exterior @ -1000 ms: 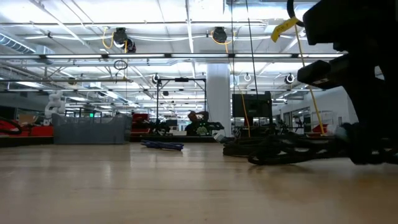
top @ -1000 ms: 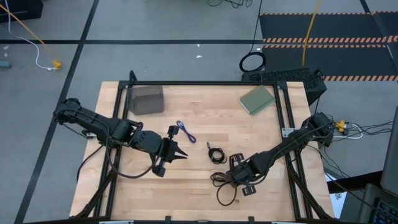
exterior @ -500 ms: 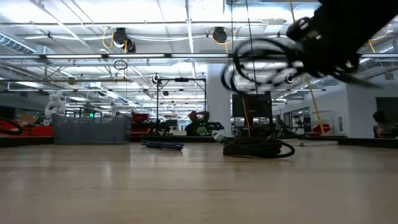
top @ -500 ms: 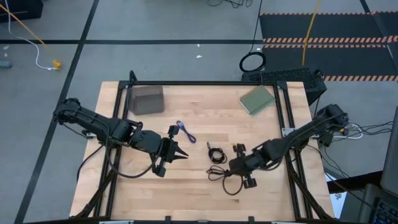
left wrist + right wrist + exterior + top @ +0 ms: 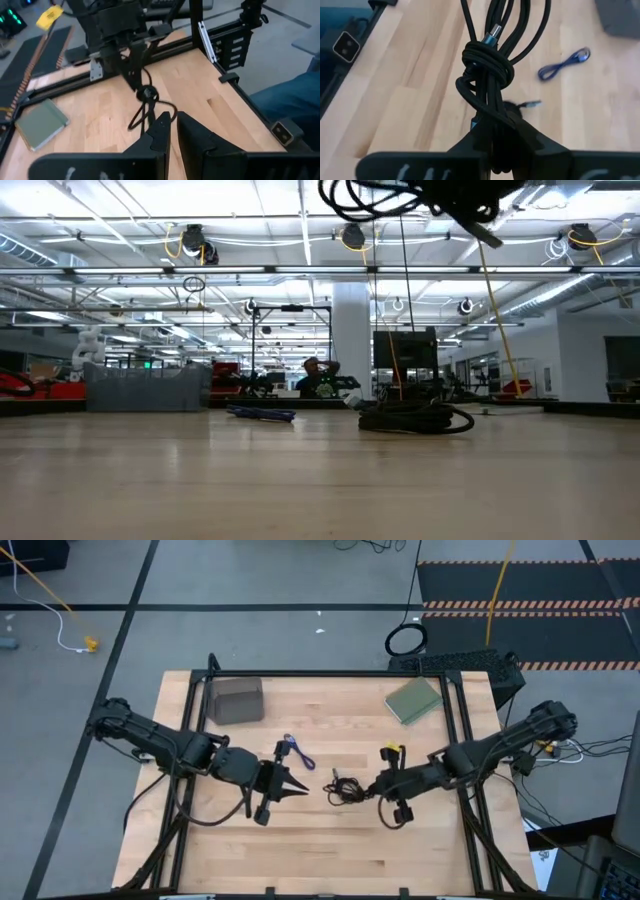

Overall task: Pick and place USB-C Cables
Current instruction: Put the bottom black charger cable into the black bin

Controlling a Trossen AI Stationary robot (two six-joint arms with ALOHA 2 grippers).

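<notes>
My right gripper (image 5: pixel 374 789) (image 5: pixel 495 134) is over the table's middle, shut on a black coiled USB-C cable (image 5: pixel 346 790) (image 5: pixel 385 194) and holding it high above the wood. A second black cable (image 5: pixel 410 418) (image 5: pixel 519 107) lies flat on the table right below. The blue-purple cable (image 5: pixel 297 751) (image 5: pixel 565 63) lies flat farther toward the left and far side. My left gripper (image 5: pixel 296 788) (image 5: pixel 173 131) hovers left of centre with a narrow gap between its fingers, pointing at the right gripper and touching nothing. My right gripper pinches the black cable's bundled strands (image 5: pixel 492 117) between its two fingers, just behind the wound knot (image 5: pixel 487 65). The loops reach out past the fingertips toward the table's left. The cable is lifted clear of the table and droops slack (image 5: pixel 141 112).
A grey box (image 5: pixel 237 700) stands at the far left of the table and a green pad (image 5: pixel 413 700) at the far right. A black ring-shaped loop (image 5: pixel 405 640) and a yellow cord (image 5: pixel 497 590) lie on the floor beyond the far edge. Bare wood spans the near half.
My right gripper has risen from the table's near right part and moved toward the far edge and the middle, shut on the black cable. The cable, then lying on the wood, is now lifted clear, above the second black cable.
</notes>
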